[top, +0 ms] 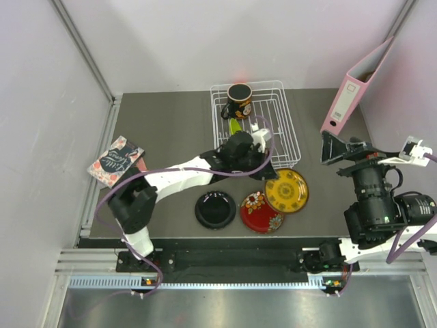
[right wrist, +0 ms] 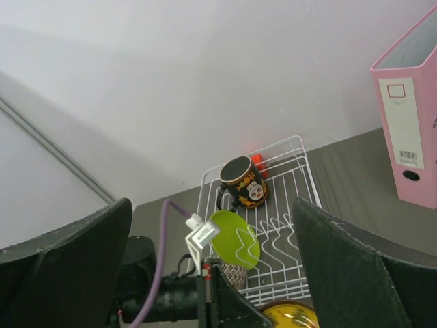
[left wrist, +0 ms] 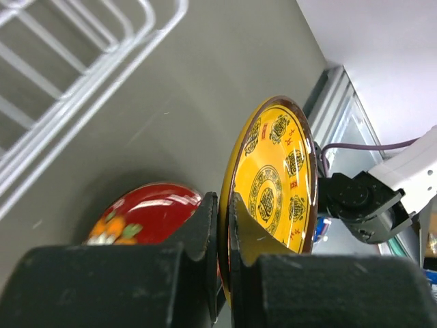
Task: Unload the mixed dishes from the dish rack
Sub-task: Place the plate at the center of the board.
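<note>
So the dish rack is at the far middle of the table and still has stuff in it. The dark mug sits in the rack's far left corner, and the lime green plate stands upright in the dividers just in front of it. From the right wrist cam a bit of something lattice-patterned peeks out right below the green plate, probably the bowl, but it's mostly hidden so I can't say for sure. Two plates are already out, lying flat on the table just in front of the rack. The yellow patterned plate is held in the air near the rack, and the red floral plate is below its near-left edge. The glossy black plate is left of the red one, not touching it. The left gripper is at the rack's near edge, fingers pinched almost together with the yellow plate's rim between them. The right gripper hangs off to the rack's right, pointing at it, fingers spread wide and empty. There's also a pink ring binder standing right of the rack and a small book well off to the rack's left.
</note>
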Robot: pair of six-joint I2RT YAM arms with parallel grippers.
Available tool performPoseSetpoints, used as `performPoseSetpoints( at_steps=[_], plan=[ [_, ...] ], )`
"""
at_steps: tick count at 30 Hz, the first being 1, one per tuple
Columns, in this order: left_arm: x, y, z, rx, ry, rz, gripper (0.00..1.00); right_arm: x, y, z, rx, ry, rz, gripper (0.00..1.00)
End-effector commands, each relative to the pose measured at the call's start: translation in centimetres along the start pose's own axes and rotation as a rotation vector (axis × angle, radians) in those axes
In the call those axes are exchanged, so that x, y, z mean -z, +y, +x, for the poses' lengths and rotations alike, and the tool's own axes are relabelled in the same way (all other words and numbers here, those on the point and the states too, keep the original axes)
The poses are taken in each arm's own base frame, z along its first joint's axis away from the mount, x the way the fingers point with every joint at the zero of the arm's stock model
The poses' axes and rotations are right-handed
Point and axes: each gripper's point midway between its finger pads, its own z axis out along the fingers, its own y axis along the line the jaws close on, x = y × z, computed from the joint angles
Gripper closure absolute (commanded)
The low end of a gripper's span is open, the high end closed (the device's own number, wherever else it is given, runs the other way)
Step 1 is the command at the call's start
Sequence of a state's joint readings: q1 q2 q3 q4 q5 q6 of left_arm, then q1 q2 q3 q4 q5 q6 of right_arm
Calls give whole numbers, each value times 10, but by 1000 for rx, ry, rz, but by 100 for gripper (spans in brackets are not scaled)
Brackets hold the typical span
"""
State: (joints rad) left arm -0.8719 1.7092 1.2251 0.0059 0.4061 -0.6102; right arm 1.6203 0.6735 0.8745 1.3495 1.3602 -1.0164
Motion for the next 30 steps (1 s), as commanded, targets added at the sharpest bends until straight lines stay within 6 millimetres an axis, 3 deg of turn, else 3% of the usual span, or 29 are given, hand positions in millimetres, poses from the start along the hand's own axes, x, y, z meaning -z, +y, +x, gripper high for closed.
performPoseSetpoints(
  at_steps=[1,5,13,27,30],
  plan=[
    [-31,-39,-13,-65,-14,114,100,-1,-2,-2,-26,-19,14,0],
    [-66,-36,0,-63,42,117,100,-1,-3,-2,-26,-19,15,0],
    [-113,-15,18,-58,118,88,100,-1,-4,3,-10,-19,15,0],
    [-144,22,54,-59,245,6,100,2,-10,15,4,7,21,0],
    [-146,21,59,-56,264,14,90,3,-9,17,7,11,20,0]
  ],
)
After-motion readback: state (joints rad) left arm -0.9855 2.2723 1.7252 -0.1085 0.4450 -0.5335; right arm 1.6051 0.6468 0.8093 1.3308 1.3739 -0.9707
